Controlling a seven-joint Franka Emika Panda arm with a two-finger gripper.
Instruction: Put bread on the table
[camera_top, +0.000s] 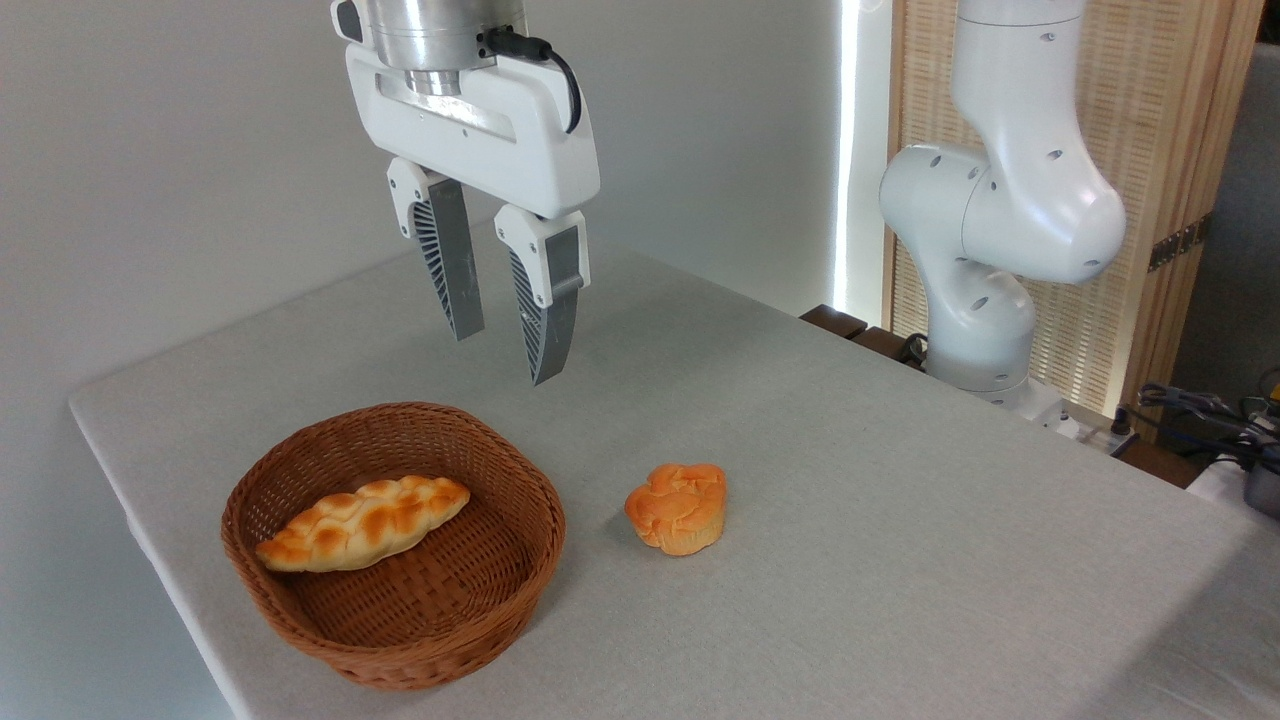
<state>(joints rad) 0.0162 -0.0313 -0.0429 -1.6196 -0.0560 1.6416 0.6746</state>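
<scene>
The bread, a small orange-golden bun with a lumpy top, lies on the grey-beige table just right of the wicker basket. My gripper hangs well above the table, behind the basket and up and to the left of the bun. Its two ribbed fingers stand apart with nothing between them, so it is open.
A brown wicker basket near the table's front left edge holds a longer braided golden loaf. The arm's white base rises at the back right, with cables and gear beyond the right edge.
</scene>
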